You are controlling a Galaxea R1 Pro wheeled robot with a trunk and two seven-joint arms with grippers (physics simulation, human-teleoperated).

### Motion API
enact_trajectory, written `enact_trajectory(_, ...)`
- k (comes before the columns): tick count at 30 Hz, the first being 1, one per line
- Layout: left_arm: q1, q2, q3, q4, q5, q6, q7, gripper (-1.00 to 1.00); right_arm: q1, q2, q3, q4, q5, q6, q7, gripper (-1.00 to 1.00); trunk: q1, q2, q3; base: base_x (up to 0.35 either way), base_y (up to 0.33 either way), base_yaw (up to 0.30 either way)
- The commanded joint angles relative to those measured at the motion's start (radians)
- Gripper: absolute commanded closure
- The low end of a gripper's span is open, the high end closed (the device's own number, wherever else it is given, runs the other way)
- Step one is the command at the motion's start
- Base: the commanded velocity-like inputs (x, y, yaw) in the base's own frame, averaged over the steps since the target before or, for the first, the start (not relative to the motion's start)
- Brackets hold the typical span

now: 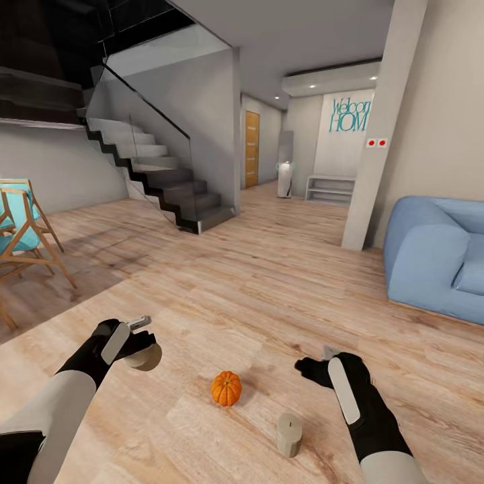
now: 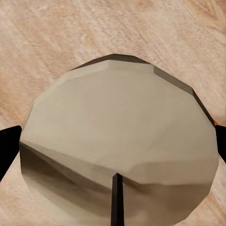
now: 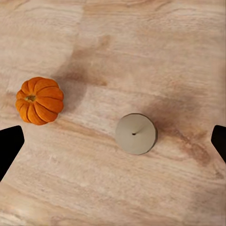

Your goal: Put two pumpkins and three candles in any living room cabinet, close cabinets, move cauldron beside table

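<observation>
Left end effector [image 1: 143,338]: clenched on a short beige-grey candle with a flat tan top [image 1: 144,356], lifted off the floor; in the left wrist view that candle's faceted round face [image 2: 120,146] sits between the dark fingertips [image 2: 8,148].
Right end effector [image 1: 316,366]: released, fingers spread wide, holding nothing, hanging over the floor above the second candle.
Pumpkin: small bright orange ribbed pumpkin with a short dark stem [image 1: 226,388], on the floor between the two arms [image 3: 39,100].
Second candle: stubby beige-grey cylinder [image 1: 289,434], upright on the floor near the pumpkin, apart from it [image 3: 136,133].
Floor: light wood planks, visible grain [image 1: 269,269].
Surroundings: blue soft sofa [image 1: 437,259]; wooden-framed chair with teal seat [image 1: 23,228]; dark stairs with glass rail [image 1: 168,175].
</observation>
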Motion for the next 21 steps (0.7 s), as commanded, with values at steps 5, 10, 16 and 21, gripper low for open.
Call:
enact_trajectory(5, 0.000, 0.000, 0.001, -0.002, 0.009, 0.004, 0.005, 1.00, -0.023, 0.002, 0.034, 0.062, -0.009, -0.012, -0.018, -1.00, 0.000, 0.000, -0.001, 0.025, 0.011, 0.000)
enact_trajectory(10, 0.000, 0.000, 0.001, -0.002, 0.009, 0.004, 0.007, 1.00, -0.039, 0.003, 0.082, 0.108, -0.007, -0.015, -0.025, -1.00, 0.000, 0.000, -0.001, 0.133, 0.070, 0.000)
enact_trajectory(16, 0.000, 0.000, 0.001, -0.002, 0.008, 0.004, 0.007, 1.00, -0.042, 0.003, 0.102, 0.116, -0.007, -0.016, -0.025, -1.00, 0.000, 0.000, -0.001, 0.086, 0.016, 0.000)
enact_trajectory(21, 0.000, 0.000, 0.001, -0.002, 0.008, 0.004, 0.007, 1.00, -0.043, 0.003, 0.111, 0.115, -0.010, -0.016, -0.025, -1.00, 0.000, 0.000, -0.001, 0.135, 0.003, 0.000)
